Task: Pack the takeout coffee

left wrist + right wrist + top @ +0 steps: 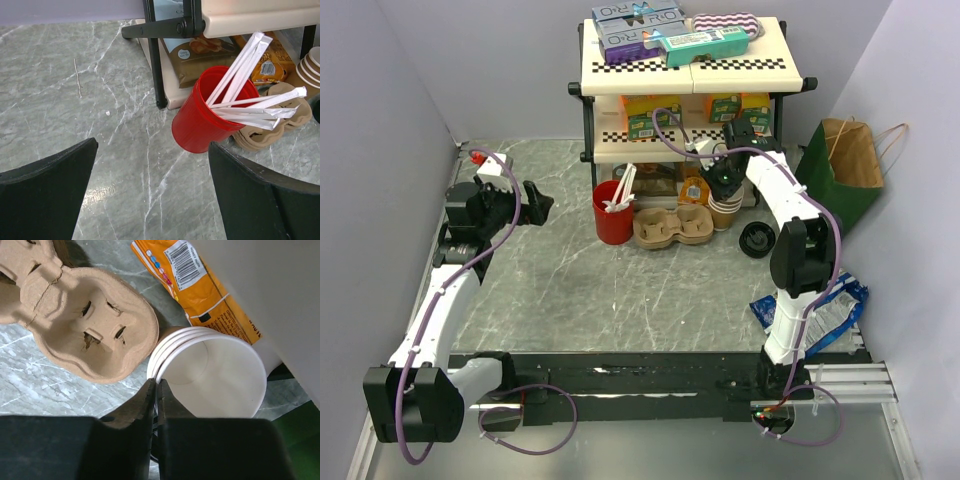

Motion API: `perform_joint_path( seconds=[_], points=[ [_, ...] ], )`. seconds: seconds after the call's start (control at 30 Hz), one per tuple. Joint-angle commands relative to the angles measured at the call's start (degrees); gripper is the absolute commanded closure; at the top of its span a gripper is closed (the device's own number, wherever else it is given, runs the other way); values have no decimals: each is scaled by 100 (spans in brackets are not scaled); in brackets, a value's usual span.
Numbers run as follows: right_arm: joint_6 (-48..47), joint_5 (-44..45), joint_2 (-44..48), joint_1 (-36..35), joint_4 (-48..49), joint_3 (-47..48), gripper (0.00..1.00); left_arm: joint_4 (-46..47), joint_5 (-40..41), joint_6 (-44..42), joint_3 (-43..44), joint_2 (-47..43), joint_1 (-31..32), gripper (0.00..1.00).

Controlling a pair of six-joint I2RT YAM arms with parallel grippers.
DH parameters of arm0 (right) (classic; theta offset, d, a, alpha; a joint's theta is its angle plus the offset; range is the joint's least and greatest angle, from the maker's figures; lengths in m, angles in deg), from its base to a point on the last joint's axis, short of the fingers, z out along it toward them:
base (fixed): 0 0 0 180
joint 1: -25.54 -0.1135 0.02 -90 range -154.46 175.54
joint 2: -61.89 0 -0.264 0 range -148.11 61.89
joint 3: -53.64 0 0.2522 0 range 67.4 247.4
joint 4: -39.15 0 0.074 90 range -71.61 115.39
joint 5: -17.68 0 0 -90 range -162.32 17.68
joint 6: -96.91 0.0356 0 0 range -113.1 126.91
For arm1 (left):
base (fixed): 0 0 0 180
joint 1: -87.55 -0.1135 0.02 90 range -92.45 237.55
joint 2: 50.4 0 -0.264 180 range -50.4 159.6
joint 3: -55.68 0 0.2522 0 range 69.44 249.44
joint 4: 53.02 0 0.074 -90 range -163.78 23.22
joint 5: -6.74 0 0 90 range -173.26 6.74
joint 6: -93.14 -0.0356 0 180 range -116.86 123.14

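A stack of black cup lids sits on the tabletop [580, 290] just right of the cardboard carrier [672, 228], between the stack of pale cups [725, 210] and the right arm's upright link. From above only its round black top shows. A green paper bag [840, 170] stands beyond it against the right wall, leaving a narrow lane.

The right tool [723, 180] reaches under the edge of the shelf rack [690, 70]. In the wrist view the right tool [154, 385] has its fingers pressed almost together, pinching the near rim of the stack of pale cups [215, 375]. The cardboard carrier [85, 325] lies just beside the stack, and an orange packet [200, 280] lies behind it.

The left tool [535, 205] hangs with its fingers spread wide, well apart from everything. The left tool [152, 150] faces the red cup [200, 125] of wrapped stirrers, which stands by the rack's leg. Bare marble runs wide from the carrier's near edge to the arm bases.
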Motion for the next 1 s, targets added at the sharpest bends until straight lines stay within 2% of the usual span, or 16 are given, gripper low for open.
perform_joint_path(
  seconds=[0.0,0.03,0.53,0.7,0.97],
  points=[
    [9,88,165,51,22,189,97,303,-48,95,-37,-2,-32,1],
    [27,105,192,42,66,145,100,303,-39,104,-37,-2,-32,1],
    [194,387,1457,68,1622,-1296,100,418,-127,175,-81,95,-32,1],
    [255,369,1563,68,1350,-1069,100,312,-136,131,42,130,-32,1],
    [282,308,2625,-46,1113,-1199,100,312,-135,148,51,113,-32,1]
  ],
)
